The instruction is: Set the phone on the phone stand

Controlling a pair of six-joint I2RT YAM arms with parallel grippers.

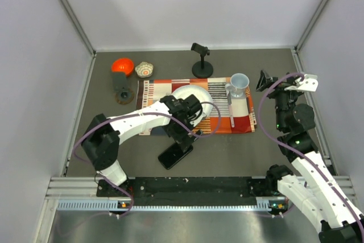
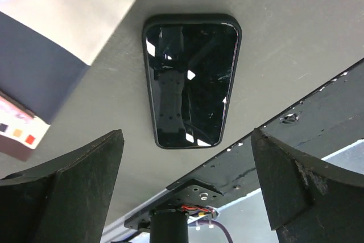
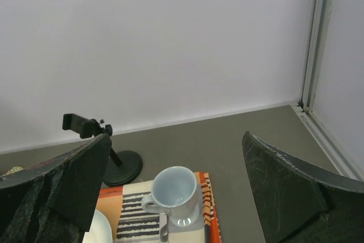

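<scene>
Spread wide and empty, the left gripper (image 2: 187, 136) hangs nearest, right over the phone (image 1: 175, 155). The right gripper (image 3: 175, 138) is open too, holding nothing, raised at the right side. The grey table (image 1: 244, 155) carries a striped placemat (image 1: 242, 119) with a white plate (image 1: 186, 91) and a mug (image 1: 239, 84) on it. The phone lies flat, screen up, on bare table just in front of the placemat. The phone stand (image 1: 122, 85) sits at the back centre, well apart from the phone, to the right of an orange bowl (image 1: 122, 65).

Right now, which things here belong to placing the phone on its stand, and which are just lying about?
Job: phone, phone stand.
Lying about: orange bowl, patterned bowl, striped placemat, white plate, mug.
</scene>
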